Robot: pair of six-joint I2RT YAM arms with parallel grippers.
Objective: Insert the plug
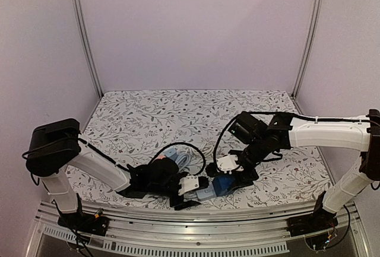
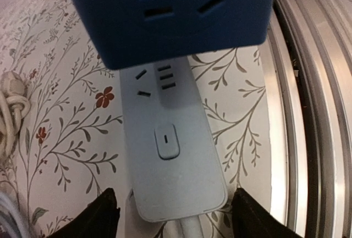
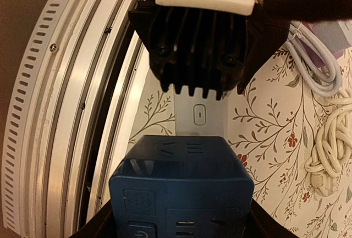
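Observation:
A pale grey power strip point(image 1: 202, 194) lies near the table's front edge, with its switch point(image 2: 166, 141) showing. A blue cube plug point(image 1: 221, 184) stands over the strip's sockets. It fills the top of the left wrist view point(image 2: 176, 12) and the bottom of the right wrist view point(image 3: 181, 186). I cannot tell whether its pins are in. My right gripper point(image 3: 181, 224) is shut on the cube's sides. My left gripper point(image 2: 173, 216) is open, and its fingers point(image 2: 104, 216) straddle the strip's cable end without touching it.
A coiled white cable point(image 3: 324, 155) lies on the flowered cloth beside the strip, with a lilac cable bundle point(image 1: 178, 156) behind my left gripper. The metal front rail point(image 2: 319, 111) runs close along the strip's other side. White walls enclose the table.

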